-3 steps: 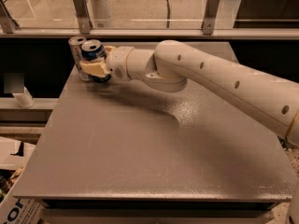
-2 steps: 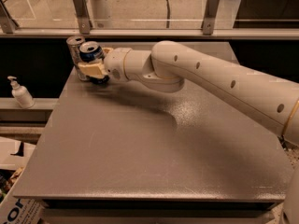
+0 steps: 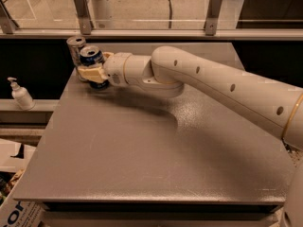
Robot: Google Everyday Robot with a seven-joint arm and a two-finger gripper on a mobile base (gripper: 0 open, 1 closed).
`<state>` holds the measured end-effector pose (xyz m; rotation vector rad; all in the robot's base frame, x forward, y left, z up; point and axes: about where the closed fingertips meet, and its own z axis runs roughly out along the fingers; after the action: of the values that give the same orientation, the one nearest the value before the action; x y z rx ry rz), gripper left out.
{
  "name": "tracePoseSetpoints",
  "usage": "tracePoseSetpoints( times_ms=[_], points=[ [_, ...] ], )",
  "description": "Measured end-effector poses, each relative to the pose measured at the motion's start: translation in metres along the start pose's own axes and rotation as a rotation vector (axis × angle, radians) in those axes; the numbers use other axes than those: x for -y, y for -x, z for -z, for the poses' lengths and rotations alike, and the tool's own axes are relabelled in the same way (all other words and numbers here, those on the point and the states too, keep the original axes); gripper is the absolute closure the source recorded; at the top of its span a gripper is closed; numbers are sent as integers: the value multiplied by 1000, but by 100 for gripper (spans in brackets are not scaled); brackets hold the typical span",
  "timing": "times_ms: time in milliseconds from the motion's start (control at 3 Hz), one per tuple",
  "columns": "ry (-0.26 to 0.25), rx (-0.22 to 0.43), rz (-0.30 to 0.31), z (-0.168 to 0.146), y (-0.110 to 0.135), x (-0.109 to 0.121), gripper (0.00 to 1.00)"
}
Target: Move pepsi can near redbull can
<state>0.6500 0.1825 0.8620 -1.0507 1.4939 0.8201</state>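
Camera view takes in, at the far left and off the bench, a white pump bottle (image 3: 20,94) standing on a lower ledge, with a cardboard box (image 3: 14,211) below it whose large print reads as "or", the rest being cut off. At the bench's far-left corner the redbull can (image 3: 75,46) stands upright, slim and silver-grey, with no legible markings from here. Just to its right and slightly nearer the camera is the pepsi can (image 3: 92,56), also upright, showing its dark-blue wall and silver top. Its logo is turned away or hidden, so no brand lettering can be read. The two cans look touching or all but touching. The gripper (image 3: 92,73) comes in from the right at the pepsi can's lower body, its tan fingers (image 3: 88,74) closed around the can, so it is holding the pepsi can low down rather than by the rim. Further right, the white arm (image 3: 222,86) stretches across the grey bench (image 3: 142,164) from the right edge, lying nearly level and casting a shadow on the surface beneath it. What the next move turns on is that the redbull can sits directly left and a touch behind the held can. By that, the placing seems essentially done, and what remains is likely to let go and draw back rightward along the arm's own line without tipping either upright can.
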Motion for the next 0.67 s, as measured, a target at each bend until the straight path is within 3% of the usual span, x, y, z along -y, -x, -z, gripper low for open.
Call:
tracePoseSetpoints(
  times_ms=[333, 667],
  points=[
    [-1, -2, -6, -1, -1, -1, 82],
    [-1, -2, -6, 0, 1, -1, 58]
  ],
)
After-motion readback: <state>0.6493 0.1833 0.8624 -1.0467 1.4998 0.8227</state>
